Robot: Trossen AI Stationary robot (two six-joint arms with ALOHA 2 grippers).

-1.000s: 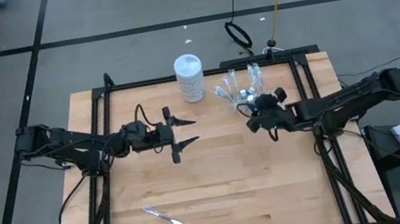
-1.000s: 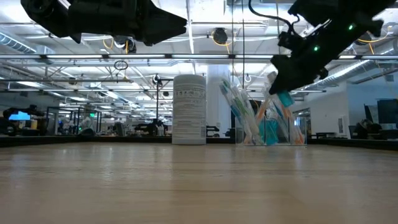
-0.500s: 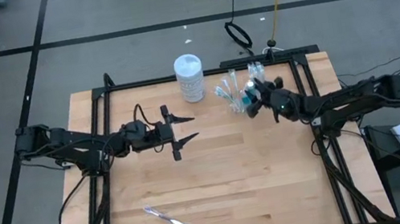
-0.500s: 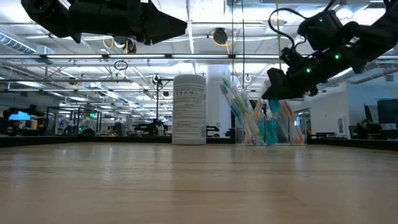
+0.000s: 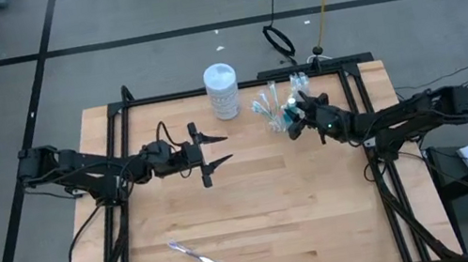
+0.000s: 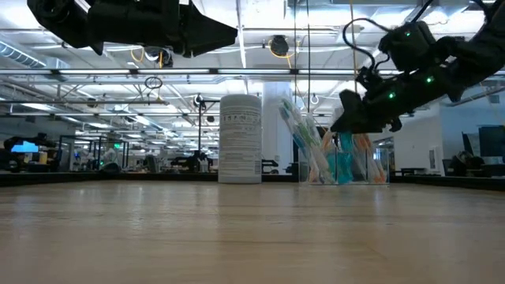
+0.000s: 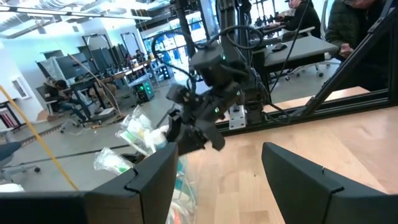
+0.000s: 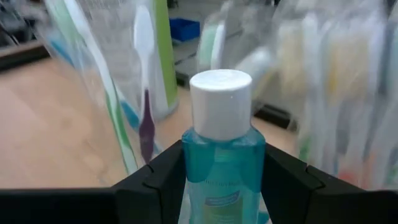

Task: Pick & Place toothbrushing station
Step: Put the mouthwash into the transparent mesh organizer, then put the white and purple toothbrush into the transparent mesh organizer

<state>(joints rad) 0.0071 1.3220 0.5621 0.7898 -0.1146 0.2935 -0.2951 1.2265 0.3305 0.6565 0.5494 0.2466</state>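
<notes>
The clear plastic cup [image 5: 272, 104] full of toothbrushes stands on its base at the table's far side and also shows in the low view [image 6: 339, 162]. My right gripper [image 5: 293, 123] is right beside the cup, on its right, above the table, shut on a small blue bottle with a white cap [image 8: 221, 106]. My left gripper [image 5: 212, 152] hovers open and empty above the table's middle left. A loose toothbrush [image 5: 195, 254] lies flat near the table's near edge. My right gripper pinches the blue bottle's body just below the cap [image 8: 193, 165] between its two fingers, one on each side. It reaches in from the table's right side, slanting slightly down. The bottle is lifted clear of the table, and its white cap [image 8: 221, 93] stands out past the fingers, close to the toothbrushes.
A white lidded canister [image 5: 222, 90] stands to the left of the cup at the far edge. A black frame [image 5: 236, 85] runs around the wooden tabletop. Bare wood lies between the two arms and toward the near edge.
My right gripper has carried the blue bottle toward the table's far edge and a little left, up to the cup. It has tipped from slanting down to closer to level. In the last half second it has moved a little.
</notes>
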